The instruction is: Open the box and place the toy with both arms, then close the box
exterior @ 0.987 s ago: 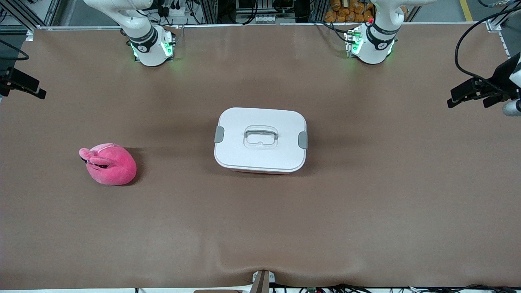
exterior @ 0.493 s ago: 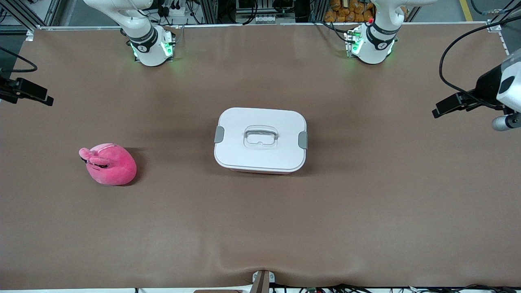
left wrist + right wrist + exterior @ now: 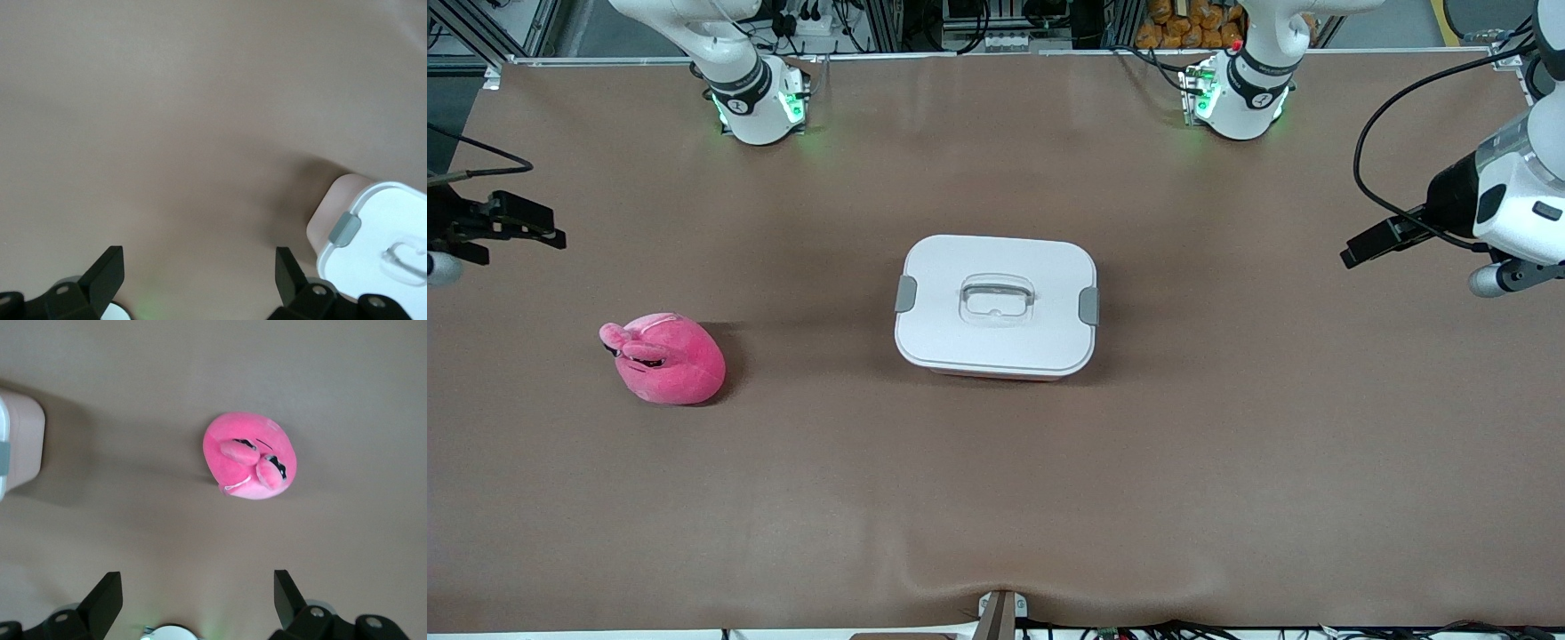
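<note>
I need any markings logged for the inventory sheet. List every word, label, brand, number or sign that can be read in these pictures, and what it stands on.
Nothing can be read with certainty.
Box: white lid and grey clips carry no text.
Toy: only a dark mouth mark, no label.
Black bands on the arms' bases: small white lettering, too small to read.
Table: plain brown, no signs.

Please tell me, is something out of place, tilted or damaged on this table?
Nothing stands out. The box sits flat with its lid on, the toy lies apart, and the left gripper and right gripper hang open.
</note>
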Action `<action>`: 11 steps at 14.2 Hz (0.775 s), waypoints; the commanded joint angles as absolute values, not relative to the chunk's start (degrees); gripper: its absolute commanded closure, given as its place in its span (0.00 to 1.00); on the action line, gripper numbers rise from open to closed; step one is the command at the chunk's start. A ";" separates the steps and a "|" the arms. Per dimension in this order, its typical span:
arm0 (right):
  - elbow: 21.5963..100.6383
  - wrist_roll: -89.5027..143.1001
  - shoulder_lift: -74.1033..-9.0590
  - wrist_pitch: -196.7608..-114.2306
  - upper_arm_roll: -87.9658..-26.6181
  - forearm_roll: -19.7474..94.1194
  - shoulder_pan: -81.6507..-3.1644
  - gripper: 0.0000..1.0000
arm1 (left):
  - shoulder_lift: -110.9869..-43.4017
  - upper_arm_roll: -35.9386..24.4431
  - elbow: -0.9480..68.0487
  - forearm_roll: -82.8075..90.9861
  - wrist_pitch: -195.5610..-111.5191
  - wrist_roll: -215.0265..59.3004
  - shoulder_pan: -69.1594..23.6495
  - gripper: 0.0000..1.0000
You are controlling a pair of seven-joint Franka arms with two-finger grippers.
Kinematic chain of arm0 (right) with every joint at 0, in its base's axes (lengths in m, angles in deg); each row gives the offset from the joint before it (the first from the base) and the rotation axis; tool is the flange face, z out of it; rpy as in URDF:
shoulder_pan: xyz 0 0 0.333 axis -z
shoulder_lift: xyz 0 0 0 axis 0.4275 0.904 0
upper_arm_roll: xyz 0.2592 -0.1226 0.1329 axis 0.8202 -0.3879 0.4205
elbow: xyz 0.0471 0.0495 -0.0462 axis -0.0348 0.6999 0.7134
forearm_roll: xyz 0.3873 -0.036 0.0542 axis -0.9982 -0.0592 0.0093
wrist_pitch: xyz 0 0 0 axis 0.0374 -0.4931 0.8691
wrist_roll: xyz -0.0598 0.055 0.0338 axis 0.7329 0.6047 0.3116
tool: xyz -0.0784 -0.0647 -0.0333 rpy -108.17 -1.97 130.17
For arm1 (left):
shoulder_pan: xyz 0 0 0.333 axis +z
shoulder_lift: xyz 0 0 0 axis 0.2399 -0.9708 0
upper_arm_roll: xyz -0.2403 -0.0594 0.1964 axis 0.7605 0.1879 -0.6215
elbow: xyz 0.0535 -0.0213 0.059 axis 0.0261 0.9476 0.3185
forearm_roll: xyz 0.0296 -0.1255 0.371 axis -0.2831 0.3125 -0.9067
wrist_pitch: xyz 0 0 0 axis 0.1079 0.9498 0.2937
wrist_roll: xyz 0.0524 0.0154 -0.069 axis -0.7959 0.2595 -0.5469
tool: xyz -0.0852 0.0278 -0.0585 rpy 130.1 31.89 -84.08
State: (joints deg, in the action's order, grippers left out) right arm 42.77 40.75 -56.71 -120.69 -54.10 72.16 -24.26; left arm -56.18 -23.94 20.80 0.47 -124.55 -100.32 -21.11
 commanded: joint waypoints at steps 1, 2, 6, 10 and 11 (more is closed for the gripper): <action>46.10 49.51 -56.69 -125.11 -54.30 72.19 -25.13 0.00 | -58.07 -23.81 19.00 1.07 -125.67 -107.77 -23.71 0.00; 47.77 53.11 -56.96 -126.87 -54.30 72.19 -25.13 0.00 | -58.42 -23.72 19.00 1.07 -126.11 -110.58 -24.51 0.00; 54.28 64.01 -58.01 -134.07 -54.30 72.36 -25.40 0.00 | -60.18 -23.72 19.00 1.07 -128.83 -120.08 -27.68 0.00; 59.99 76.23 -58.10 -141.54 -54.22 74.12 -25.75 0.00 | -61.76 -23.72 18.92 1.07 -130.68 -127.91 -31.10 0.00; 61.92 79.48 -58.10 -144.35 -54.22 74.12 -25.75 0.00 | -62.12 -23.72 18.74 1.16 -131.21 -130.45 -31.72 0.00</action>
State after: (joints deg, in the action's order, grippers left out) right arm 56.93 74.20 -56.07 -140.20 -54.00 73.02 -25.12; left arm -60.83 -23.48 20.43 0.47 -130.63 -126.47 -30.34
